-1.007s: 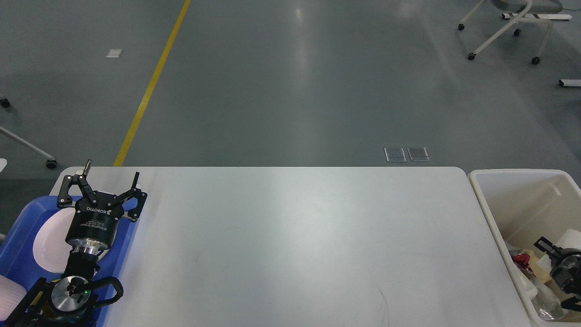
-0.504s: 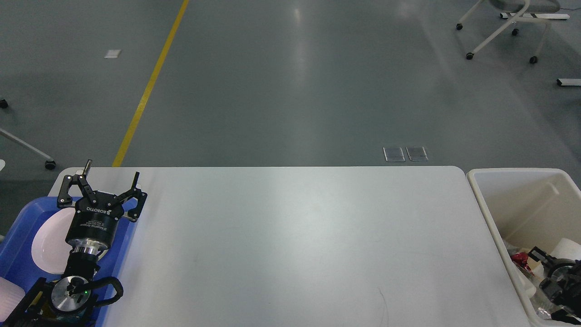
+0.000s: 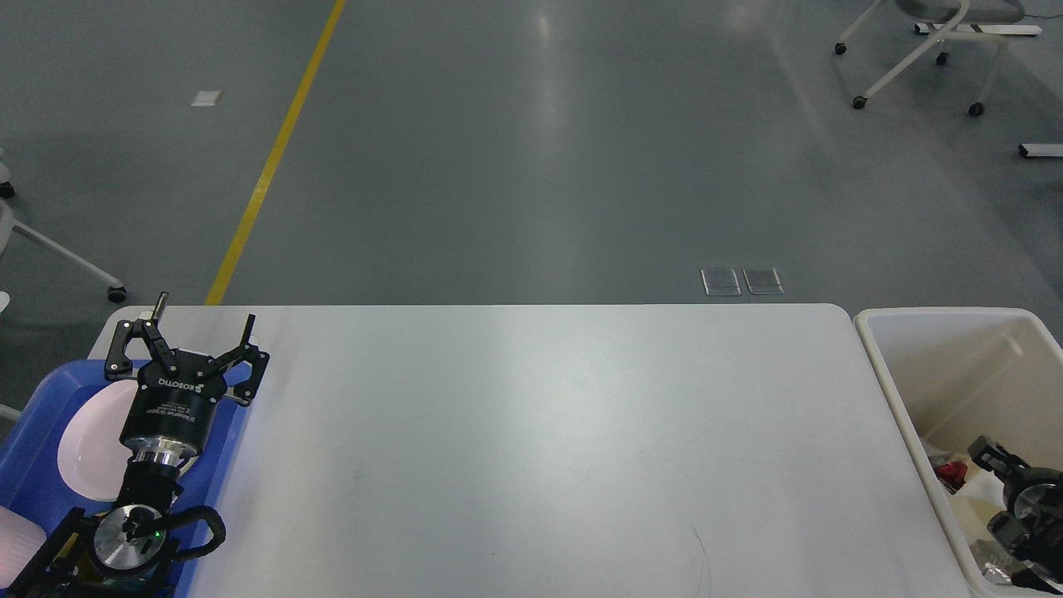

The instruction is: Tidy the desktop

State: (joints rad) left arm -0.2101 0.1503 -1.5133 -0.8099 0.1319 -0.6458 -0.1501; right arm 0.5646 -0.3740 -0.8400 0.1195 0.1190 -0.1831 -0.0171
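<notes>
The desk (image 3: 531, 432) fills the lower middle of the head view, a wide white top with rounded corners, and nothing loose lies on the part that shows. At its left end sits a blue tray (image 3: 37, 465) with a white plate (image 3: 87, 453) in it, and the left end effector (image 3: 195, 320) hangs over the tray's far corner with its two fingers spread apart and nothing between them. At the right, a cream bin (image 3: 922, 390) stands just beside the desk's edge, with red wrapping (image 3: 951, 475) and other scraps lying at its bottom. The right end effector (image 3: 984, 453) is down inside that bin, dark and partly cut off by the frame, and I cannot tell whether its fingers are apart or together, or whether it grips anything. To my eye the clearing looks close to done, with the step in hand being a drop into the bin. To do it well, the right arm should let go low over the rubbish, then lift straight up so it clears the bin's wall without knocking it. The left arm should rise clear of the plate before swinging anywhere.
</notes>
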